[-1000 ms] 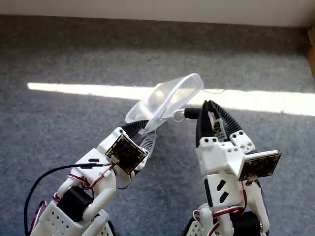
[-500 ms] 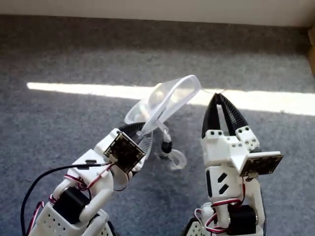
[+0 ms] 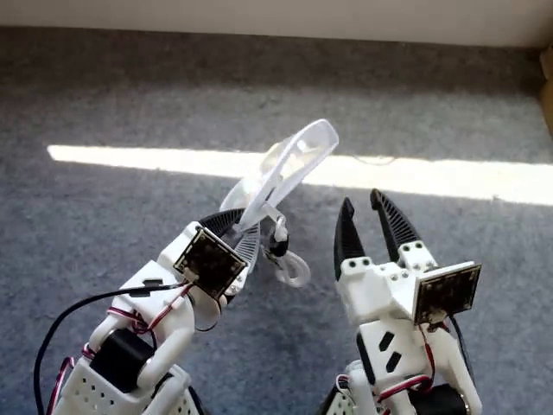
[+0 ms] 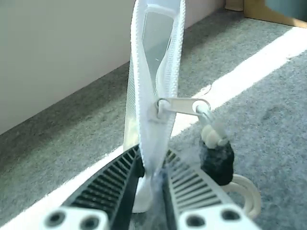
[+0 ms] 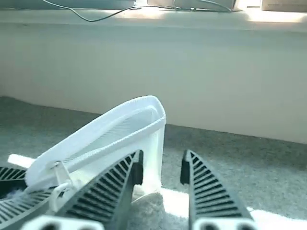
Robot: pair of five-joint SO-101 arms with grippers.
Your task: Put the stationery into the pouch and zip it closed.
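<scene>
Right hand (image 3: 361, 204) has let go of the zipper pull (image 4: 182, 106) and backed off, spread, while left hand (image 4: 152, 162) pinches the light, floppy pouch (image 3: 289, 164) aloft over grey carpet (image 3: 130, 104), probably best tugged by that stiff pull.

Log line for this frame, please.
left gripper: shut on pouch, holding it up | right gripper: open, empty, beside pouch | zipper pull: hanging free

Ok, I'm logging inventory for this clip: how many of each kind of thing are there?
Pouch: 1
Zip pull: 1
Charm: 1
Hands: 2 (left hand, right hand)
Total: 5
</scene>
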